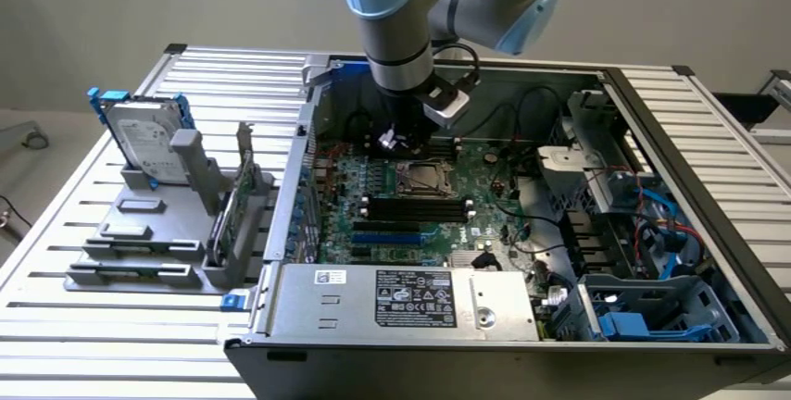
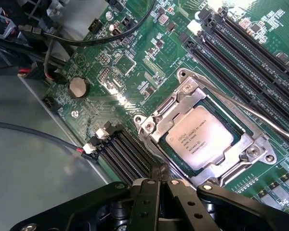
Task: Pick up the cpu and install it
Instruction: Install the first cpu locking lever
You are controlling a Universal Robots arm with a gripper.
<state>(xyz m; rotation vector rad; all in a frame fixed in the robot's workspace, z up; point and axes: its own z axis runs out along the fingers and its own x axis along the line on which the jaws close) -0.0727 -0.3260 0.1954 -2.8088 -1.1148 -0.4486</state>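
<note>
One arm [image 1: 395,39] reaches steeply down into case [image 1: 692,131] | claw [image 2: 159,169] clenched, empty, just above motherboard [image 2: 135,62] | cpu [image 2: 201,137] lies inside socket [image 2: 184,89] frame

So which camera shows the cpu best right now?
The wrist view: the cpu lies flat in the motherboard's socket, its printed silver top unobstructed. In the exterior view the socket sits far off near the gripper, and the cpu in it is hard to tell.

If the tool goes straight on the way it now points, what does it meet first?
Probably the socket's metal frame, at its edge beside the chip. The shut tool points down there; depth is unclear, so it might touch the chip itself.
</note>
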